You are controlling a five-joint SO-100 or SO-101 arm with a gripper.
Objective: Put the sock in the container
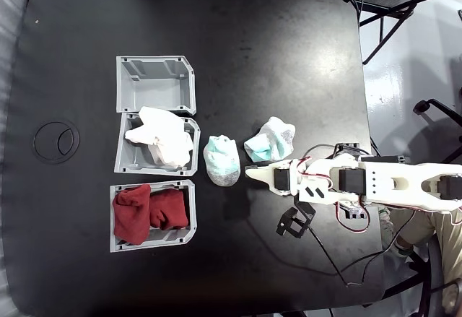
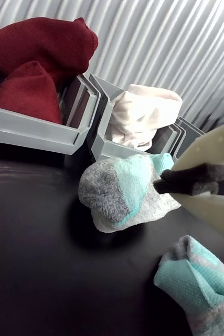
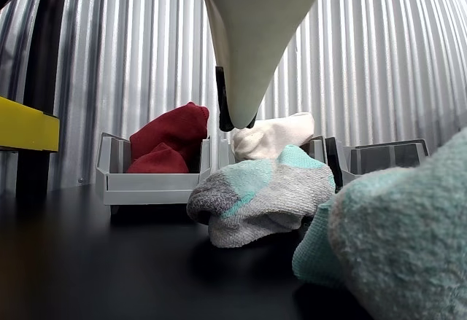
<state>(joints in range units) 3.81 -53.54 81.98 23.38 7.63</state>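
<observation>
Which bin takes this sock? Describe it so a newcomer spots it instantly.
In the fixed view, three grey bins form a column on the black table. Take the top one, the container. It holds nothing, unlike the neighbours with white socks and dark red socks.

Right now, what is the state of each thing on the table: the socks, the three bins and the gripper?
Lumpy mint-green and white sock with grey patch: on the table, not gripped.
Oval mint sock with dark grey toe: on the table, before the bins.
Empty light grey plastic bin: nothing inside.
Grey bin: holds plain white socks, heaped over the rim.
Grey bin: holds dark red socks.
White gripper: holds nothing; shut.
</observation>
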